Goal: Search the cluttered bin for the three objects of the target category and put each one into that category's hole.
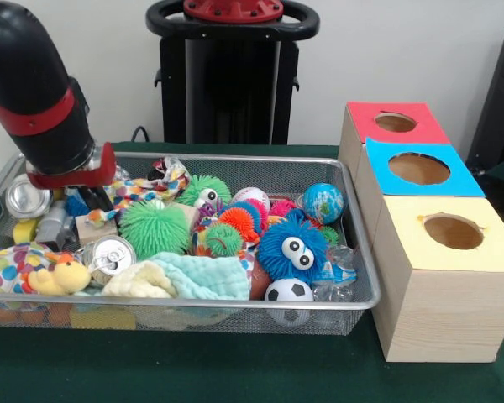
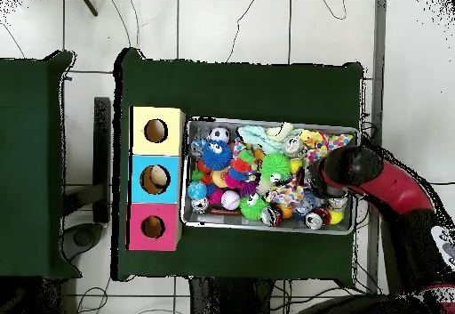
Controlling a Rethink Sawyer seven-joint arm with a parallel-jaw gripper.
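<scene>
The gripper (image 1: 91, 200) is dipping into the wire bin (image 1: 353, 252) at the end farthest from the yellow box (image 1: 445, 277); I cannot tell its finger state. Which category is wanted isn't showing, so it is better lifting one item cleanly.

Three boxes (image 1: 428, 218) — one hole each — one bin (image 1: 353, 252).

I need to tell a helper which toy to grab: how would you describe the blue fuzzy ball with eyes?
Look in the wire mesh bin, at its end nearest the three boxes. The blue fuzzy ball sits just behind the soccer ball; alone among its neighbours, it has two big googly eyes.
</scene>
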